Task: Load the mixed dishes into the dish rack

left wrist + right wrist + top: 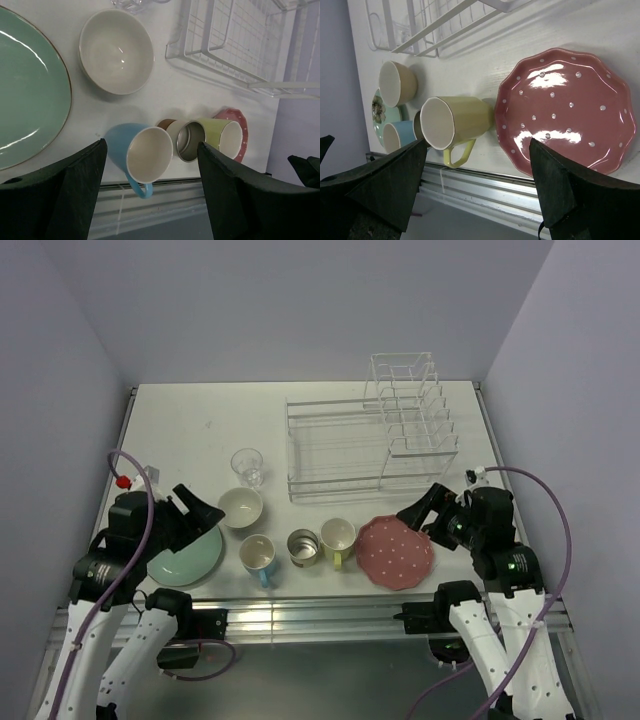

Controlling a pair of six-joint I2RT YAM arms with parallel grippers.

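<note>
Surveying from above, counter (pixel 200 425): I see every dish standing on it, on the near side of the dish rack (pixel 372 455) or off its left end; none is in the rack.
Dish rack: white wire, at the far right, with its taller plate slots at the right end.
Near row, left to right: mint-green plate (pixel 190 555), light-blue mug (pixel 258 556), small metallic-tan cup (pixel 302 546), yellow-green mug (pixel 338 538), pink scalloped white-dotted plate (pixel 396 552).
Second row: cream bowl (pixel 241 507) sits just beyond the mint-green plate and light-blue mug; clear glass (pixel 248 467) stands behind the bowl, near the rack's left end.
Left end effector (pixel 210 518): hovers over the right rim of the mint-green plate, beside the bowl; jaws apart, nothing held.
Right end effector (pixel 418 520): hovers at the far right edge of the pink scalloped white-dotted plate; jaws apart, nothing held.
Left wrist view: both dark fingers (pixel 60 195) are spread wide, with the light-blue mug showing between them, handle toward the counter's near edge. The cup and yellow-green mug crowd together; I cannot tell whether they touch.
Right wrist view: fingers (pixel 385 185) are spread wide. The yellow-green mug stands just beside the pink plate's rim, and a rack corner is beyond them.
</note>
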